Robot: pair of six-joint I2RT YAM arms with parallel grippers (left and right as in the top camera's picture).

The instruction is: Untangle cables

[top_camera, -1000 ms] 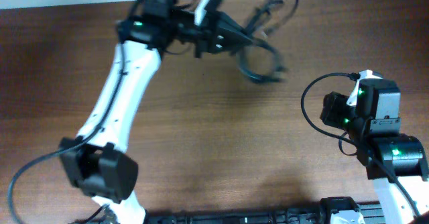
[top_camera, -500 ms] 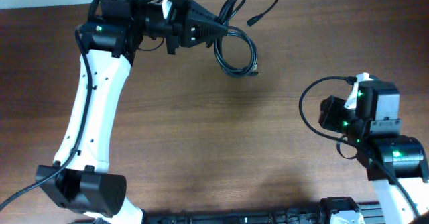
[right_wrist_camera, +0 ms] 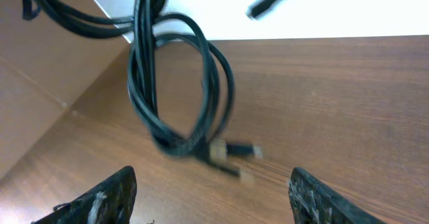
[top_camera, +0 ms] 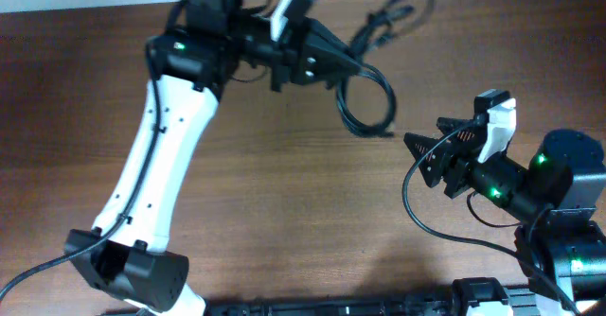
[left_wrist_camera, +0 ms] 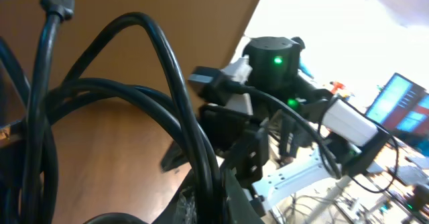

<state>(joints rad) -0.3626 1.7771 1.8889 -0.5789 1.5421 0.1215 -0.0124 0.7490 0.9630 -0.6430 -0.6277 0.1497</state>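
overhead: cables [top_camera: 367,98] are clamped in the closed left pincer [top_camera: 352,65], their loop hung just beyond its tips; right pincer [top_camera: 417,150] is spread wide, empty, near that loop | left wrist: cables [left_wrist_camera: 167,96] are crossed beside the jaws | right wrist: cables [right_wrist_camera: 181,103] are seen ahead of the pincer; the knot may be tightened if several are caught together

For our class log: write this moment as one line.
left pincer: shut on cables | right pincer: open, facing cables | state: tangled, looped

Clear table in front of my right gripper [top_camera: 415,158]
I see bare table [top_camera: 284,212] between it and the cables [top_camera: 367,103] dangling from the left gripper [top_camera: 352,63]; the left arm [top_camera: 163,155] bars the left side.
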